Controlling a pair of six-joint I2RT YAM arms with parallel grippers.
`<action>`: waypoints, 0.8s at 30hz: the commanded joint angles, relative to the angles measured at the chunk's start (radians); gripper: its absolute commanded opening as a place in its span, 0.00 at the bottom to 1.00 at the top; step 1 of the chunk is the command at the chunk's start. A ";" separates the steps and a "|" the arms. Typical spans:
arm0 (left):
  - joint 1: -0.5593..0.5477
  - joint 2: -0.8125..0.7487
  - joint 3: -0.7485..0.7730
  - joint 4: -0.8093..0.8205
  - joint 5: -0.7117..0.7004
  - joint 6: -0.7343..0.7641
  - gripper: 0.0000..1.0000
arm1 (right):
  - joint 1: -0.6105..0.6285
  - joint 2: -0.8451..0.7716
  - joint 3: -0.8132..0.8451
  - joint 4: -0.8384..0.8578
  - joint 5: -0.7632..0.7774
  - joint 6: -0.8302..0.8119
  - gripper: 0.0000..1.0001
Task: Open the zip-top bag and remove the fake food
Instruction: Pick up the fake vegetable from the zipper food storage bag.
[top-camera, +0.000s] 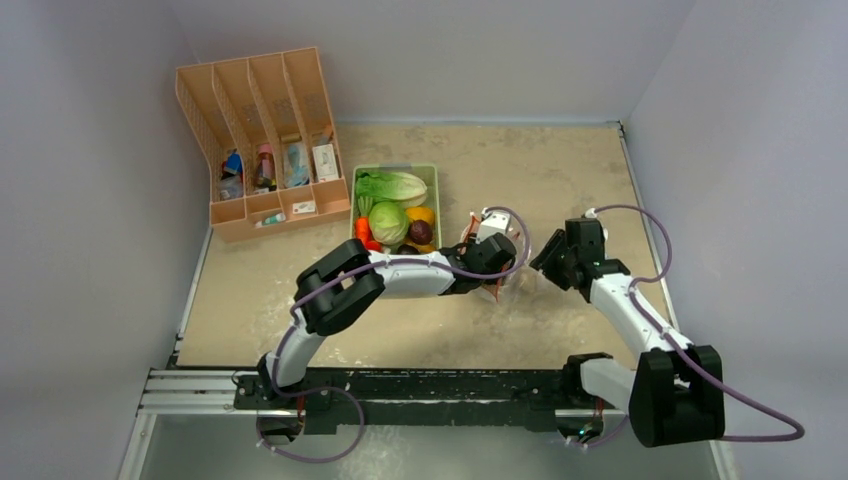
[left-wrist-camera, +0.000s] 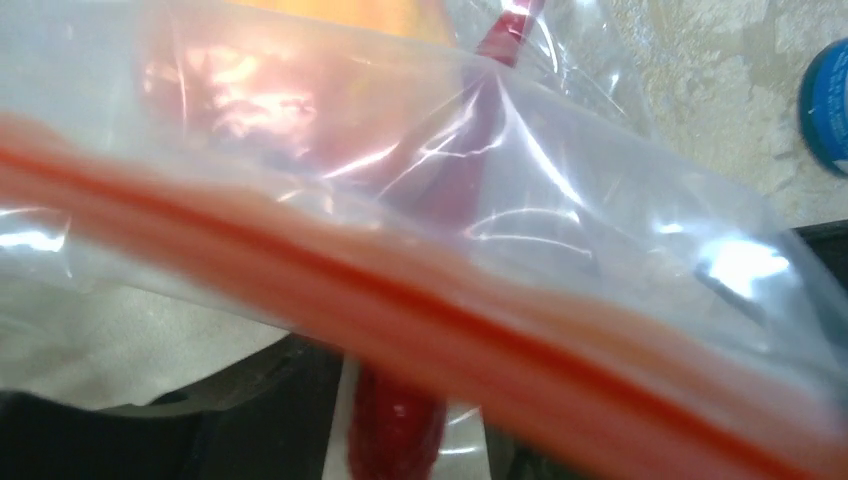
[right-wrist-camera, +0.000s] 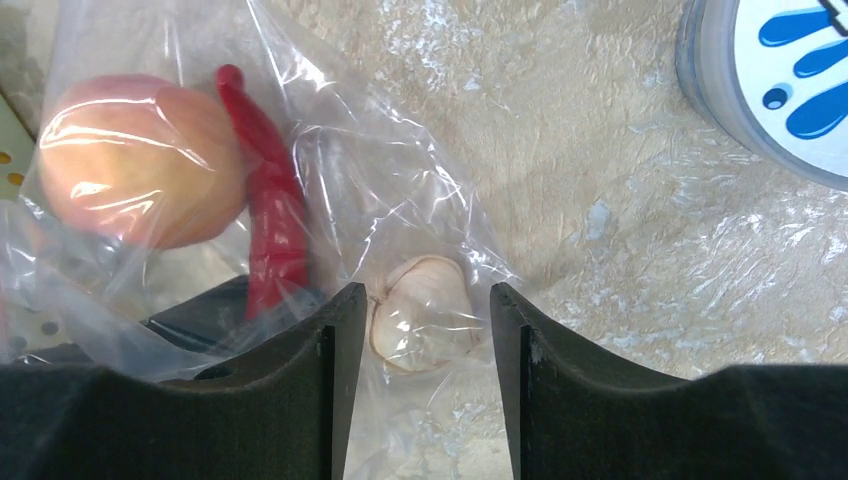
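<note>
The zip-top bag (top-camera: 508, 282) lies right of the tray, under both grippers. In the left wrist view its orange-red zip strip (left-wrist-camera: 400, 290) runs slantwise close to the camera. My left gripper (top-camera: 492, 262) is at the bag; its fingers are mostly hidden, and the red chili's end (left-wrist-camera: 395, 430) lies between them inside the plastic. In the right wrist view the bag (right-wrist-camera: 420, 150) holds an orange-pink peach (right-wrist-camera: 140, 160), the chili (right-wrist-camera: 265, 220) and a small beige piece (right-wrist-camera: 420, 315). My right gripper (right-wrist-camera: 420, 310) is open, its fingers on either side of the beige piece, outside the plastic.
A pale-green tray (top-camera: 395, 168) left of the bag holds lettuce, a cabbage (top-camera: 388, 222), a carrot and a yellow pepper. A peach-coloured file organizer (top-camera: 262, 140) stands at the back left. A round blue-and-white lid (right-wrist-camera: 770, 80) lies on the table right of the bag.
</note>
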 joint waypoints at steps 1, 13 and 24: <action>0.003 0.075 -0.042 -0.157 0.119 0.046 0.57 | 0.002 -0.032 0.043 0.017 0.023 -0.022 0.53; -0.009 0.024 -0.093 -0.136 0.049 0.012 0.12 | 0.002 0.114 0.139 -0.049 0.016 -0.126 0.54; -0.007 -0.085 -0.139 0.059 0.253 0.003 0.00 | 0.002 0.173 0.121 -0.012 -0.116 -0.177 0.54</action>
